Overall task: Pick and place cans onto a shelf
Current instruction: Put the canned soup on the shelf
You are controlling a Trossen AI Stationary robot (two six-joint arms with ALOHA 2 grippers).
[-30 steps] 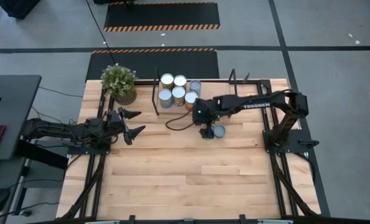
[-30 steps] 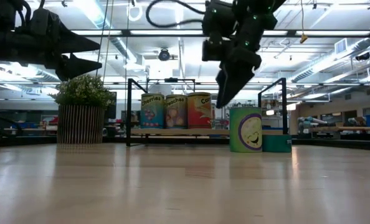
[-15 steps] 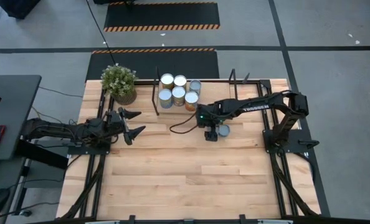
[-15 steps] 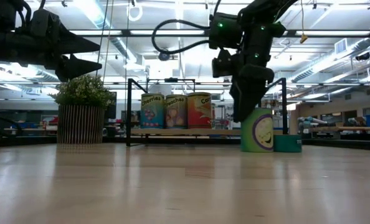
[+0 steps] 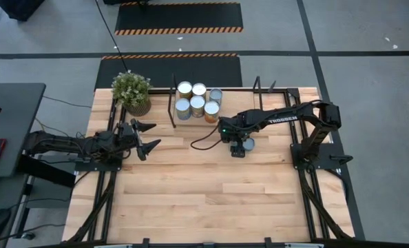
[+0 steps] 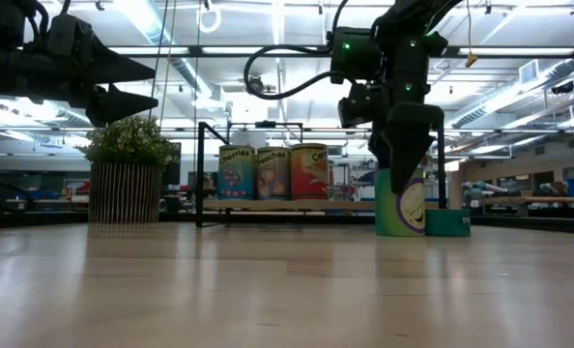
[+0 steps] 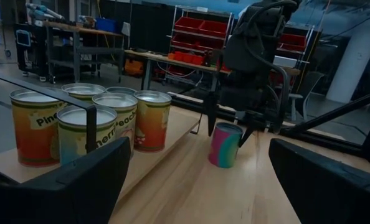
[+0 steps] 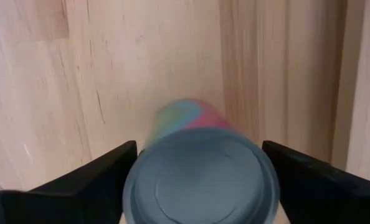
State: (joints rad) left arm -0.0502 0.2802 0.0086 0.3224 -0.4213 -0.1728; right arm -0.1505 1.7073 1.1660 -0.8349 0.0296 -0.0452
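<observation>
Green-and-pink can (image 8: 200, 171) upright between spread fingers of right tool (image 5: 239, 146), not gripped

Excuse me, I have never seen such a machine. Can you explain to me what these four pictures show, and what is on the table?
Two dark robot arms work at a wooden table. One picture looks down from above, one looks level across the table, and two come from cameras on the arms' wrists. At the back stands a light wood shelf with black metal frames carrying six small tins with shiny tops, beside a potted green plant. The right gripper hangs over a multicoloured tin with a grey lid standing on the table; its open fingers flank the tin without gripping it yet. A short teal tin stands just beyond it. The left gripper waits open, holding nothing.
</observation>
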